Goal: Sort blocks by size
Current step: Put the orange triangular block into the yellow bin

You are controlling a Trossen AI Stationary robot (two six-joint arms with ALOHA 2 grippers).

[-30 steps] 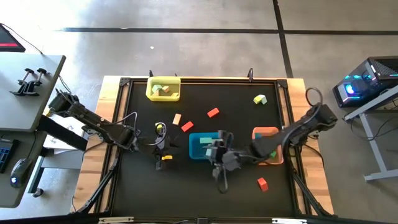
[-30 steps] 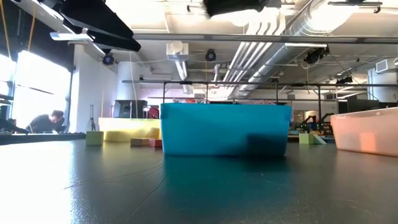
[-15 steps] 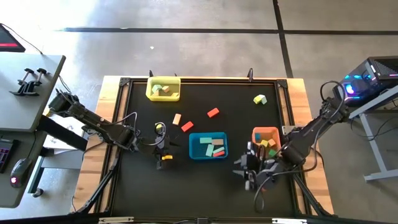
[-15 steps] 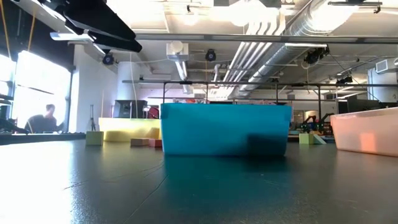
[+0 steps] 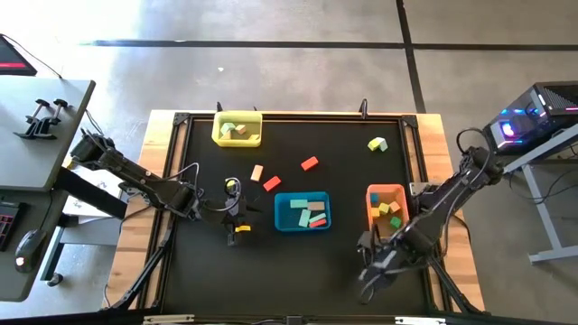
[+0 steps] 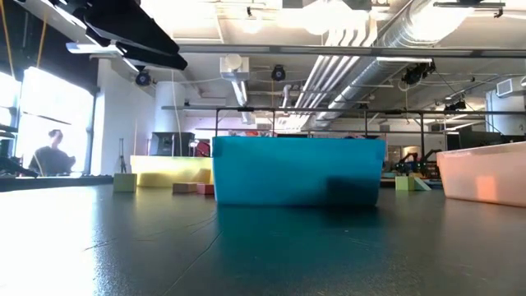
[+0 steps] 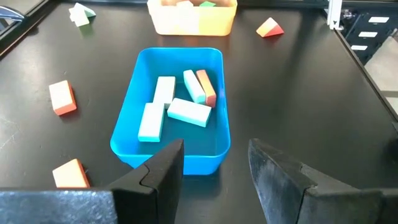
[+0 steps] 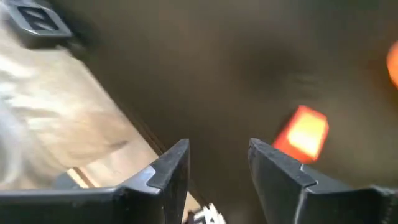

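Loose blocks lie on the black table: a tan one point(image 5: 257, 172), two red ones point(image 5: 272, 183) point(image 5: 310, 163) and a lime one point(image 5: 377, 143). More blocks lie in the yellow tray point(image 5: 237, 128), the blue tray point(image 5: 302, 212) and the orange tray point(image 5: 386, 206). My left gripper point(image 5: 237, 215) point(image 7: 214, 168) stands open left of the blue tray point(image 7: 124, 134), with nothing between its fingers. My right gripper point(image 5: 372, 267) point(image 8: 217, 165) hangs open near the table's near right corner, pointing steeply down. A red block point(image 8: 303, 134) point(image 7: 268, 28) lies on the table just beside its fingers.
The table's wooden near edge point(image 8: 74, 143) is close under my right gripper. In the low view the blue tray point(image 6: 297, 171) fills the middle, with the yellow tray point(image 6: 168, 171) and orange tray point(image 6: 485, 173) to its sides. A person point(image 6: 51, 152) is far back in the room.
My right gripper has swung from above the blue tray toward the table's right and near edges, past the orange tray. It has rolled and tipped from nearly level to pointing steeply down. It now hangs over the red block near the corner.
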